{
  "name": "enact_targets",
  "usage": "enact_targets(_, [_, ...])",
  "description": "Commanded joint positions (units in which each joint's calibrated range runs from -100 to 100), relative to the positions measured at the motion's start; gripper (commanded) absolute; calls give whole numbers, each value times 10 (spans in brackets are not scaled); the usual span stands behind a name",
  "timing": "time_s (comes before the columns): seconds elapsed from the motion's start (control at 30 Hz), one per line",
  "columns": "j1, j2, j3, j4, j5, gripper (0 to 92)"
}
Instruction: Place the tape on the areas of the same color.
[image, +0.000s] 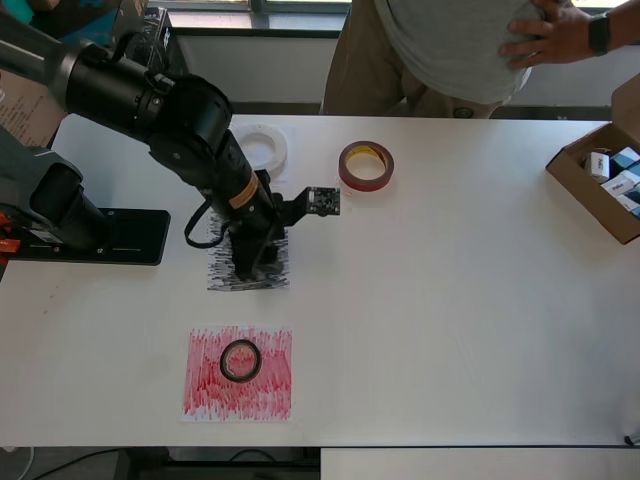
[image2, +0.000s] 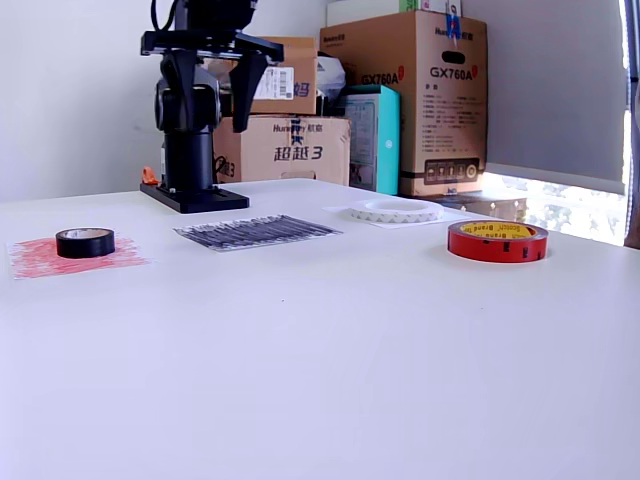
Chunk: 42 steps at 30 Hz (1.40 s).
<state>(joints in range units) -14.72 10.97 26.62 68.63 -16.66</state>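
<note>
I see my end effector poised over the black scribbled patch in the overhead view, pointing down and holding nothing. In the exterior view its two fingers stand spread, high above the desk, so I read it as open and empty.

Directly under it lies that black patch, bare of any roll. Next nearest, toward the overhead view's top, the white tape ring rests on the faint white patch, just past the arm's elbow. About as far the other way, toward the overhead view's bottom, the small black tape roll sits inside the red scribbled patch, flat on its side.

Up and to the overhead view's right of the end effector, the dark-red tape roll with its yellow core lies flat on the bare desk, touching no patch.

Farther off, an open cardboard box of small items sits at the desk's right edge in the overhead view, and a person stands beyond the far edge.
</note>
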Motion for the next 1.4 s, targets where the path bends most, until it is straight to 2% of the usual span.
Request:
enact_targets(0.0, [-63, -3, 1, -3, -82, 646])
enact_targets(0.37, [-146, -5, 1, -5, -176, 646])
enact_targets(0.57, [-164, 2, 1, -8, -221, 645])
enact_targets(0.9, [-179, 1, 108, -206, -312, 645])
enact_targets(1.0, [-175, 3, 123, -227, -315, 645])
enact_targets(1.37, [-147, 11, 173, -228, -286, 645])
